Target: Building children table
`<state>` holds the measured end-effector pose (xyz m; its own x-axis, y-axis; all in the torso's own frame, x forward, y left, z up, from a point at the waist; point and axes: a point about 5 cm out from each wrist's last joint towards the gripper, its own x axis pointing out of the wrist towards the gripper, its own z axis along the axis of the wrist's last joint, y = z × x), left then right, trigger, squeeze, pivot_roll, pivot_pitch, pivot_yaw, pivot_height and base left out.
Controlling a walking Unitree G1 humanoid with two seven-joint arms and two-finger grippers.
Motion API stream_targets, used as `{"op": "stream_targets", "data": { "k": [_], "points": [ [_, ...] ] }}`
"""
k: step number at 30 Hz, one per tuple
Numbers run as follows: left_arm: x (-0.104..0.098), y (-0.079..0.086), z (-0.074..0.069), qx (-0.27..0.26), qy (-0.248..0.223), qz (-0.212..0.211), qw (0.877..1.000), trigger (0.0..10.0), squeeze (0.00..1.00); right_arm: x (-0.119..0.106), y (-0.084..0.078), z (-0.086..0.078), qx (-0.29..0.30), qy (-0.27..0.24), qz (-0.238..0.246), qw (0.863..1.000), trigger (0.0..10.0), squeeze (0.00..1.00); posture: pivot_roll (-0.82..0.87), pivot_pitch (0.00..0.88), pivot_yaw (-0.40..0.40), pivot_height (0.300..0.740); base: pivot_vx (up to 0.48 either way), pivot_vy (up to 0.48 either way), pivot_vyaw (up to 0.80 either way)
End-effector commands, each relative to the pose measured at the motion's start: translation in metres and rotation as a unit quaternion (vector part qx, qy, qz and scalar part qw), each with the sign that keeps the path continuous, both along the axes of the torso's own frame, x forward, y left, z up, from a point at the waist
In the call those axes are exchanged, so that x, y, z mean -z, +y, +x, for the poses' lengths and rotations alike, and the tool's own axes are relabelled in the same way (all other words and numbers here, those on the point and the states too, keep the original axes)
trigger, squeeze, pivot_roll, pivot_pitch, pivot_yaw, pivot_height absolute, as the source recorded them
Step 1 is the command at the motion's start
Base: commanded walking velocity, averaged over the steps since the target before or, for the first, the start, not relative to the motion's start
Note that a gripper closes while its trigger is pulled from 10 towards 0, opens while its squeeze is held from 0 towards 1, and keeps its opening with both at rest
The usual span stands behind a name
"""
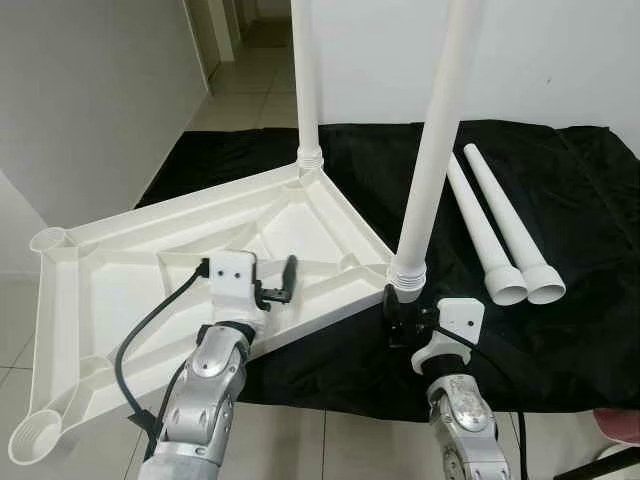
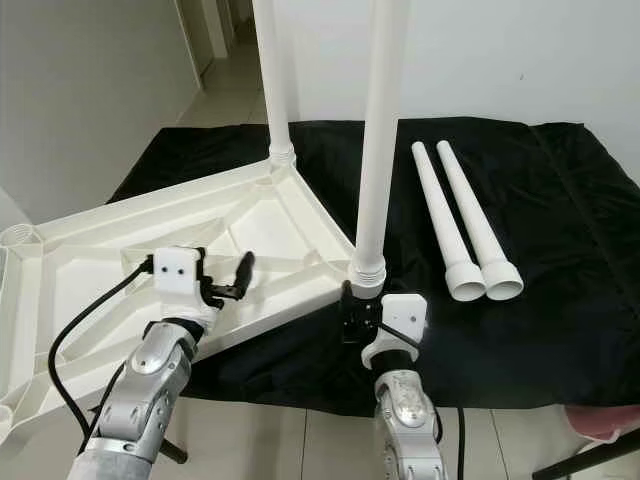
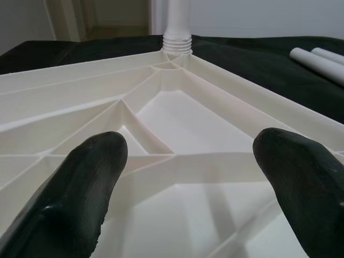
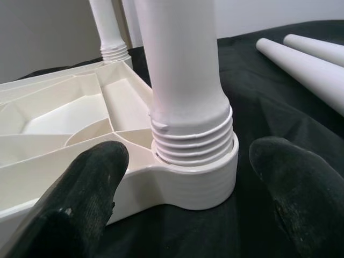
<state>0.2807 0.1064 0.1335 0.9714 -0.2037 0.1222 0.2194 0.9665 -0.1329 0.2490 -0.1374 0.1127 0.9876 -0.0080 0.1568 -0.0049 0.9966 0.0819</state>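
Ribbed white plastic tabletop (image 1: pixel 180 270), upside down, lies at centre left of the frame, partly on a black cloth (image 1: pixel 560 220). Two smooth white tubular legs stand in its corner sockets: the far leg (image 1: pixel 306 80) at top centre, the near leg (image 1: pixel 432 140) with its ridged threads showing at the base. Two loose white legs (image 1: pixel 500 225) lie together on the cloth at right. The left gripper (image 3: pixel 188 183) hovers spread wide above the ribs; the right gripper (image 4: pixel 183 177) is wide open around the near socket.
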Motion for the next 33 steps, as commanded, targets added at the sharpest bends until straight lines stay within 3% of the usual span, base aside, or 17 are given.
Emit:
{"op": "stream_targets", "data": {
  "k": [1, 9, 14, 16, 21, 23, 29, 33],
  "points": [
    [0.007, 0.005, -0.002, -0.018, 0.008, -0.003, 1.000, 10.0, 0.00, 0.007, 0.000, -0.001, 0.012, 0.019, 0.011, 1.000, 10.0, 0.00, -0.09, 0.000, 0.088, 0.740, 0.000, 0.000, 0.00],
    [0.021, -0.001, -0.012, -0.013, 0.028, -0.029, 0.999, 10.0, 0.00, 0.007, -0.006, -0.005, 0.063, 0.025, -0.009, 0.998, 10.0, 0.00, -0.10, 0.000, 0.084, 0.740, 0.000, 0.000, 0.00],
    [0.023, -0.001, -0.013, -0.012, 0.036, -0.043, 0.998, 10.0, 0.00, 0.011, -0.006, -0.004, 0.074, 0.051, -0.070, 0.994, 10.0, 0.00, -0.10, 0.002, 0.082, 0.740, 0.000, 0.000, 0.00],
    [0.024, -0.001, -0.013, -0.013, 0.037, -0.042, 0.998, 10.0, 0.00, 0.011, -0.004, -0.004, 0.065, 0.047, -0.053, 0.995, 10.0, 0.00, -0.10, 0.000, 0.082, 0.740, 0.000, 0.000, 0.00],
    [0.022, 0.000, -0.011, -0.015, 0.023, -0.024, 0.999, 10.0, 0.00, 0.004, 0.000, -0.004, 0.039, 0.017, -0.052, 0.998, 10.0, 0.00, -0.10, 0.000, 0.080, 0.740, 0.000, 0.000, 0.00],
    [0.020, -0.003, -0.010, 0.007, 0.013, -0.004, 1.000, 10.0, 0.00, 0.003, 0.000, -0.004, 0.039, 0.014, -0.053, 0.998, 10.0, 0.00, -0.10, 0.000, 0.080, 0.740, 0.000, 0.000, 0.00],
    [0.011, -0.005, -0.006, 0.026, -0.004, -0.009, 1.000, 10.0, 0.00, -0.001, 0.000, -0.001, 0.034, 0.001, -0.066, 0.997, 10.0, 0.00, -0.10, 0.000, 0.080, 0.740, 0.000, 0.000, 0.00],
    [0.001, -0.006, 0.000, 0.044, -0.032, 0.028, 0.998, 10.0, 0.00, -0.008, -0.001, 0.007, 0.029, -0.011, -0.059, 0.998, 10.0, 0.00, -0.09, 0.000, 0.082, 0.740, 0.000, 0.000, 0.00]
  ]
}}
